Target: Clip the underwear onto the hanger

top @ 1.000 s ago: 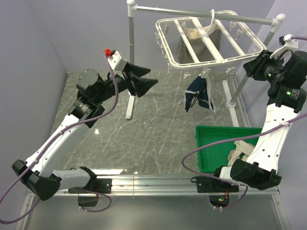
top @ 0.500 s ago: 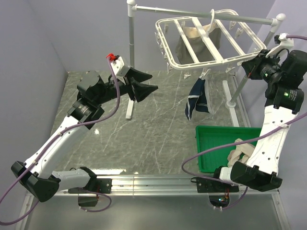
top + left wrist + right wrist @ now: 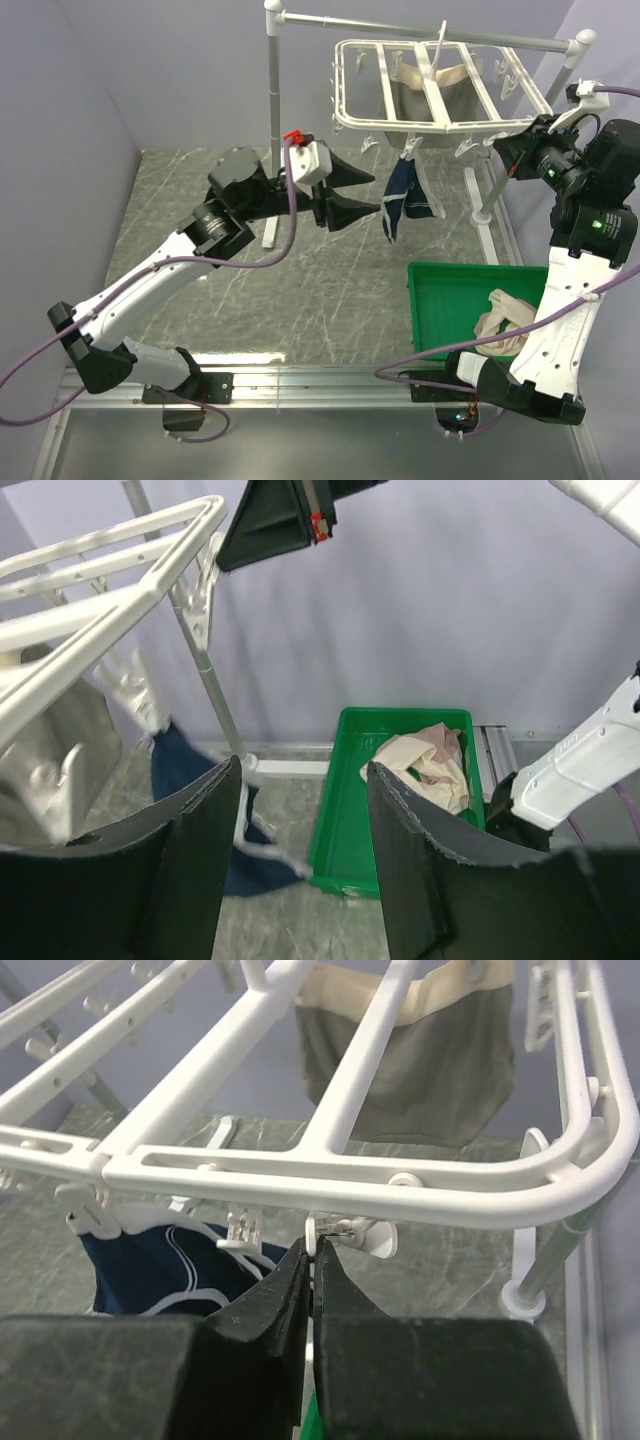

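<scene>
**Hanger.** The white hanger [image 3: 432,85] hangs from the grey bar of the pole stand [image 3: 272,100], above the far part of the worktop [image 3: 300,270]. An olive-grey garment [image 3: 420,1070] hangs from its far side.

**Underwear.** The navy underwear [image 3: 400,188] hangs from a clip on the near rail of the hanger. It droops in a narrow bunch, clear of the worktop. In the right wrist view it lies below the rail, at lower left [image 3: 150,1270].

**Left claw.** The left claw [image 3: 355,195] is released, with its two fingers partly spread. It is raised above the worktop and points at the underwear from just beside it, without contact. In the left wrist view the navy cloth shows past the left finger [image 3: 200,860].

**Right claw.** The right claw [image 3: 312,1265] is clenched, its fingers pressed together. The tips sit directly under a small clip on the near rail, close to the right corner of the hanger. Whether they pinch that clip cannot be told.

**Bin.** A green bin [image 3: 450,290] stands on the worktop at near right and holds a beige cloth [image 3: 500,315].
</scene>
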